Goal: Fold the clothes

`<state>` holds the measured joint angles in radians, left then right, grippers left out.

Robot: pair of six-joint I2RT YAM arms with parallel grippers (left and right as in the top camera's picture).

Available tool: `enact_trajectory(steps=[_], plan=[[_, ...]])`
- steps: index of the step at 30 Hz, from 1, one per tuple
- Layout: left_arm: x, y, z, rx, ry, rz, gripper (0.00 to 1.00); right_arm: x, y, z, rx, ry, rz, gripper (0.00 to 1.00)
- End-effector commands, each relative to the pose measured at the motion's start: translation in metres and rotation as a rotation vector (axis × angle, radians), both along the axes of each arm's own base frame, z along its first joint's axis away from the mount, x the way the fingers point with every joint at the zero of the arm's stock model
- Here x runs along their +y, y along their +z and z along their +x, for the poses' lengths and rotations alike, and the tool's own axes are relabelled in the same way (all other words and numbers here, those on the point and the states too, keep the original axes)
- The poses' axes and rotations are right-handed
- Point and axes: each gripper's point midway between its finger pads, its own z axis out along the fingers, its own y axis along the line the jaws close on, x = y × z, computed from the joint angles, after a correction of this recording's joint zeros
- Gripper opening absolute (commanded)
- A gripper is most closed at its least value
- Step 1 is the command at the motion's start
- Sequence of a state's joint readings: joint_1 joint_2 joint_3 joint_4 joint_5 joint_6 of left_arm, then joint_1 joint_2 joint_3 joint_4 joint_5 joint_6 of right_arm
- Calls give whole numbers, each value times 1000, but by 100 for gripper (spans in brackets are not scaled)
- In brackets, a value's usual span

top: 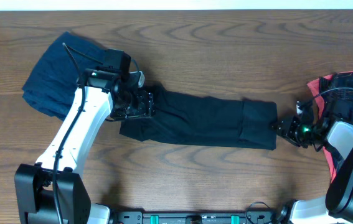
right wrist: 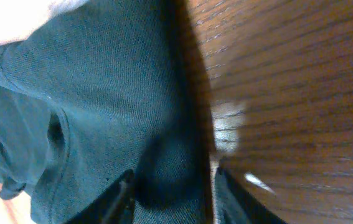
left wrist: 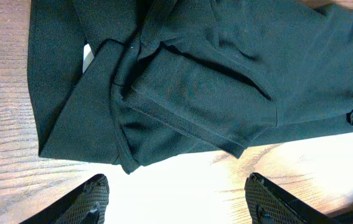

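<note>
The black shirt [top: 207, 118] lies as a long folded strip across the middle of the table. My left gripper [top: 140, 104] is at its left end, open and empty. In the left wrist view its jaws [left wrist: 176, 180] hang over bare wood just short of the shirt's folded sleeve and hem [left wrist: 213, 74]. My right gripper [top: 279, 126] is at the strip's right end. In the right wrist view its fingers [right wrist: 173, 180] are closing on a bunched edge of the shirt [right wrist: 101, 93].
A navy garment [top: 58, 71] lies crumpled at the back left, beside my left arm. A black-and-coral patterned garment [top: 350, 84] lies at the right edge under my right arm. The brown wooden table [top: 226, 56] shows around the shirt.
</note>
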<state>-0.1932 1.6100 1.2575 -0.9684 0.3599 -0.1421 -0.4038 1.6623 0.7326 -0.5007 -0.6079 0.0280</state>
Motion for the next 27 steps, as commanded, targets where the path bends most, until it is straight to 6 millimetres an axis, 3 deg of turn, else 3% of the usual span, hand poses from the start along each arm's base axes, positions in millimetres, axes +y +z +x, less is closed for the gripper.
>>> enact_trajectory(steps=[1, 5, 11, 15, 17, 22, 27], plan=[[1, 8, 4, -23, 6, 0, 72, 0, -16, -12, 59, 27, -48, 30], [1, 8, 4, -23, 6, 0, 72, -7, -20, -13, 82, 1, -84, 15], [1, 8, 5, -24, 6, 0, 72, -5, -16, -6, 45, 4, -65, 1], [1, 8, 4, -23, 6, 0, 72, -9, -13, -4, 46, -13, -73, 1], [1, 7, 3, -18, 6, 1, 72, -21, -9, -7, 83, -65, -101, 1], [1, 7, 2, -13, 5, 2, 72, -59, 33, -10, 105, -159, -215, 1], [1, 7, 2, -14, 5, 2, 72, -65, 83, 2, -3, -163, -295, 1]])
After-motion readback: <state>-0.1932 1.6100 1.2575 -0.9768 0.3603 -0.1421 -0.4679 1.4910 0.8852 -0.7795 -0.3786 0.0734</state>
